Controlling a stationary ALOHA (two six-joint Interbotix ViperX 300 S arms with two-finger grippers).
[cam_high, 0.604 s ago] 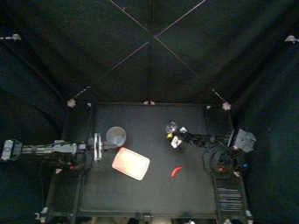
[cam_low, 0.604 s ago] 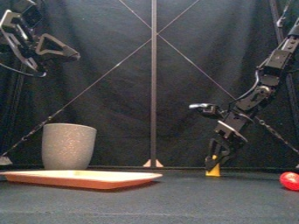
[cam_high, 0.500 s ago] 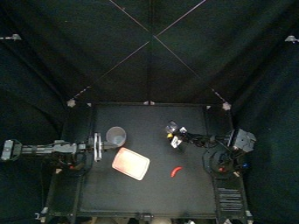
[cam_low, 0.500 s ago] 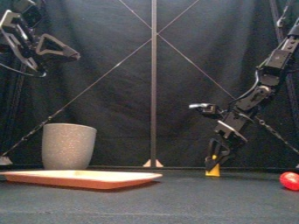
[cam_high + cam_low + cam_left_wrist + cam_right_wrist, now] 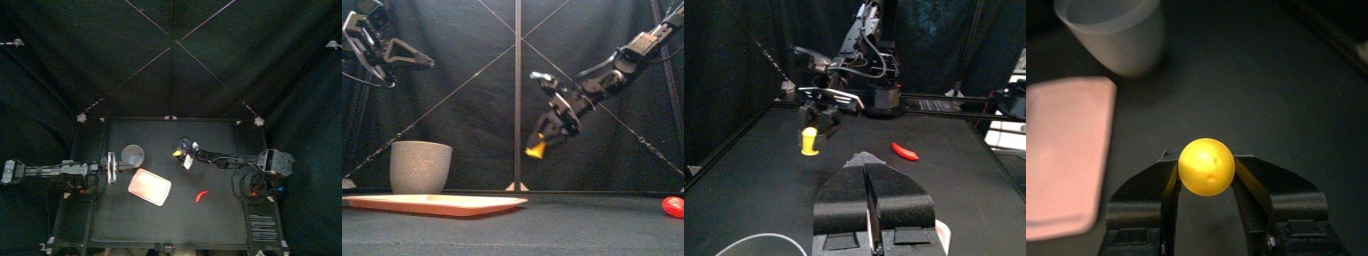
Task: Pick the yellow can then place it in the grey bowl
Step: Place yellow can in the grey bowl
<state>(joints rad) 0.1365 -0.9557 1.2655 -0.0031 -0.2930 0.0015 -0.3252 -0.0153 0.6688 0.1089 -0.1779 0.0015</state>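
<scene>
My right gripper [image 5: 543, 138] is shut on the yellow can [image 5: 537, 150] and holds it in the air, well above the table. In the top view the right gripper [image 5: 186, 153] is near mid-table, right of the grey speckled cup [image 5: 134, 153]. The right wrist view shows the can [image 5: 1205, 165] end-on between the jaws, with the cup [image 5: 1113, 35] ahead and to one side. The cup [image 5: 421, 166] stands upright at the left, behind the tray. My left gripper [image 5: 873, 172] rests shut at the table's left side [image 5: 107, 168], facing the can [image 5: 808, 140].
A flat pink tray [image 5: 151, 185] lies in front of the cup, low at the left in the front view [image 5: 436, 203]. A red toy [image 5: 202, 196] lies on the table to the right of the tray, at the far right of the front view [image 5: 672, 206].
The right gripper has lifted the yellow can off the table and carried it left toward the cup. The left arm has not moved.
</scene>
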